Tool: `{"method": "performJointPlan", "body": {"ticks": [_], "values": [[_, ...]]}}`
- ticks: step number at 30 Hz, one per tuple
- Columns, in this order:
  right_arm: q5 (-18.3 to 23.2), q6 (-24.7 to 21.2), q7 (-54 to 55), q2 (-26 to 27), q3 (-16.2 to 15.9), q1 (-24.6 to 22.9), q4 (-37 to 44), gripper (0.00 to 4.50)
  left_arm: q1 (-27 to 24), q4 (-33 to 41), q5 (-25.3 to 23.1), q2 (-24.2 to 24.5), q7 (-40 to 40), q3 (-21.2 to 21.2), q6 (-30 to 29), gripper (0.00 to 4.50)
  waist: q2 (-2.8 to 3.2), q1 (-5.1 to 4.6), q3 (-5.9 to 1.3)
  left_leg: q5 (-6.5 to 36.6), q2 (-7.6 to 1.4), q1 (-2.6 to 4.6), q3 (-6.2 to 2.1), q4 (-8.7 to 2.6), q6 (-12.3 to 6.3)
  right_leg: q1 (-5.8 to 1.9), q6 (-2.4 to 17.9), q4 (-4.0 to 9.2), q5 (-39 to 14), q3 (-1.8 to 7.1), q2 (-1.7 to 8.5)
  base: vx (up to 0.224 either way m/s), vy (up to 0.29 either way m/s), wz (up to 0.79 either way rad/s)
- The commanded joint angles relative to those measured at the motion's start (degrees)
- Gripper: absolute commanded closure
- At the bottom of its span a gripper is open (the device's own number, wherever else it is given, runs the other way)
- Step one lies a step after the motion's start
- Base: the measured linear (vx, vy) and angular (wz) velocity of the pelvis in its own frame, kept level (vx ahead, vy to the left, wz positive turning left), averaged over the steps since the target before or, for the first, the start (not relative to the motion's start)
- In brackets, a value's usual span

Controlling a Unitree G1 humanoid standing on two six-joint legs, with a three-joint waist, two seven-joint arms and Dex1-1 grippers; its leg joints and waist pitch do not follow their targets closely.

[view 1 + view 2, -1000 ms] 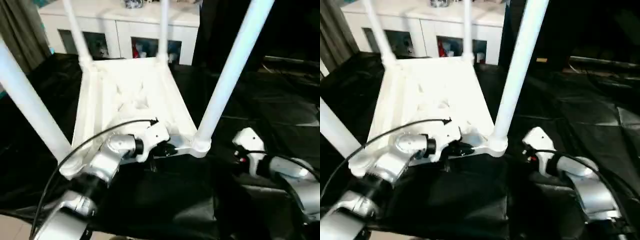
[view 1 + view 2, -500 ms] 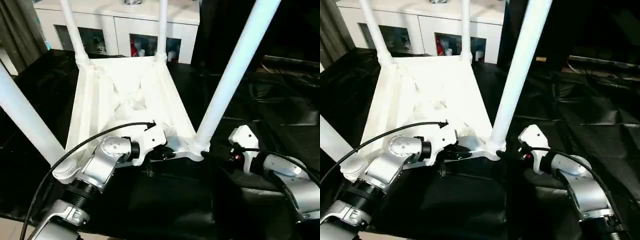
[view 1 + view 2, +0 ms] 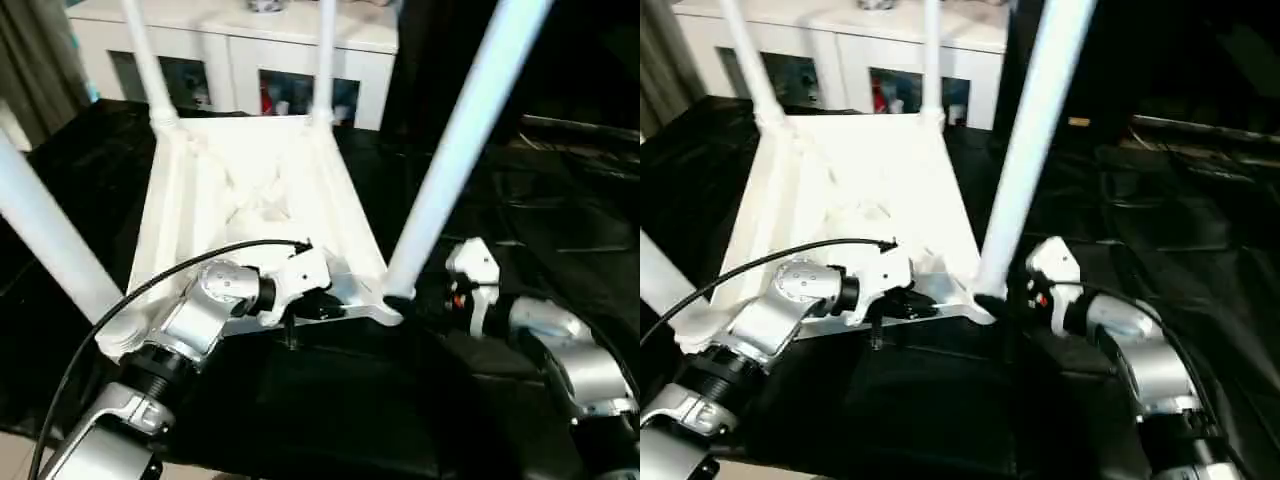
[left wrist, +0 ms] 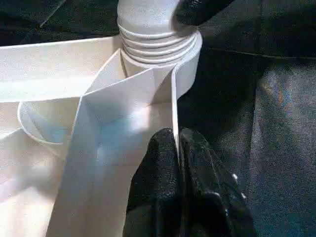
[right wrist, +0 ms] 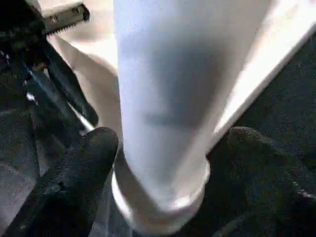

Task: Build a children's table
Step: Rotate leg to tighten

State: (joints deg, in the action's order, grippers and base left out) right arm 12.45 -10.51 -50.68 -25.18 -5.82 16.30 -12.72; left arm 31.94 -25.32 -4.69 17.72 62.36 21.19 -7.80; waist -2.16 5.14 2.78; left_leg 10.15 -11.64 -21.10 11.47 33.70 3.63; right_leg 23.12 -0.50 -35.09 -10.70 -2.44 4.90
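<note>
Assembly at a late stage. We see the children's table (image 3: 255, 200) lying upside down on the black-draped table (image 3: 560, 210), its ribbed underside facing up, and four legs standing in the corner sockets: two at the far corners, one at the near left corner (image 3: 45, 235) and one at the near right corner (image 3: 455, 150). We judge that what remains is seating this last leg firmly and turning the piece upright; whether every leg is fully home we cannot tell.

The left gripper (image 4: 178, 148) is clamped thin on the near edge wall of the top, just beside the near right socket (image 4: 158, 47). The right gripper (image 5: 163, 148) stands wide around the base of the near right leg, one finger (image 5: 81, 163) on each side; contact with the leg is not clear.

Room is tight at this corner, where both grippers and the socket meet. The cloth to the right of the top and along the near edge is open. A white cabinet (image 3: 250, 50) stands beyond the far edge.
</note>
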Motion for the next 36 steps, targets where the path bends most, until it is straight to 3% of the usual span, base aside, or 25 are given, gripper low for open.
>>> {"method": "performJointPlan", "body": {"ticks": [1,6,17,27,30,32,36], "values": [[-2.24,1.46,-0.13,0.03,-0.94,1.00,-2.60,0.50,-0.28,-1.69,-0.94,0.43,1.57,1.90,-0.86,4.50,-0.55,0.19,-3.55,10.95,-1.57,0.70,-0.78,-3.71,-2.15,-2.46,12.35,3.84,-9.23,1.88,2.90,0.000,0.000,0.00],[-2.69,2.28,-0.73,0.17,-1.39,1.69,-4.07,0.50,-0.22,-2.14,-0.59,0.72,1.92,1.89,-0.87,4.50,-0.64,0.20,-3.45,12.49,-1.56,0.76,-0.83,-3.82,-1.59,-2.47,12.09,4.09,-11.00,1.90,2.98,0.000,0.000,0.00],[-2.39,3.80,-1.38,1.28,-1.63,3.17,-7.12,1.57,0.31,-2.83,-0.46,1.07,1.85,1.71,-0.69,4.50,-0.77,0.19,-3.44,12.30,-1.56,0.73,-0.79,-3.80,-1.75,-2.50,12.46,4.01,-10.40,1.92,2.97,0.000,0.000,0.00],[-3.58,3.94,1.49,2.82,-1.37,2.59,-10.37,1.79,-0.15,-1.99,-0.04,1.39,1.42,1.05,-2.54,4.50,-0.80,0.04,-3.43,12.51,-1.56,0.67,-0.85,-3.90,-1.61,-2.46,12.33,4.00,-10.92,1.89,3.00,0.000,0.000,0.00],[-4.86,3.17,8.73,5.30,0.15,2.99,-13.91,1.80,0.01,-1.82,0.48,-0.99,-2.59,-0.45,-4.78,4.50,-0.68,-0.32,-3.12,15.02,-1.57,0.79,-0.92,-4.23,-0.33,-2.14,11.88,4.46,-14.67,1.86,3.02,0.000,0.000,0.00],[-5.63,2.84,16.52,8.61,1.77,3.54,-16.41,1.80,0.64,-3.56,-0.32,-4.21,-8.11,-1.14,-5.66,4.50,-0.81,-0.80,-3.02,18.49,-1.49,0.93,-1.22,-4.43,0.94,-2.05,9.73,5.14,-21.59,1.70,3.06,0.000,0.000,0.00],[-5.99,1.24,27.60,14.34,3.98,4.85,-18.56,1.81,1.93,-7.64,-2.13,-9.48,-17.40,-1.67,-6.84,4.50,-0.61,-1.76,-2.83,23.09,-1.32,1.36,-1.60,-4.55,2.34,-1.23,7.12,6.17,-28.08,1.49,2.96,0.000,0.000,0.00]]}}
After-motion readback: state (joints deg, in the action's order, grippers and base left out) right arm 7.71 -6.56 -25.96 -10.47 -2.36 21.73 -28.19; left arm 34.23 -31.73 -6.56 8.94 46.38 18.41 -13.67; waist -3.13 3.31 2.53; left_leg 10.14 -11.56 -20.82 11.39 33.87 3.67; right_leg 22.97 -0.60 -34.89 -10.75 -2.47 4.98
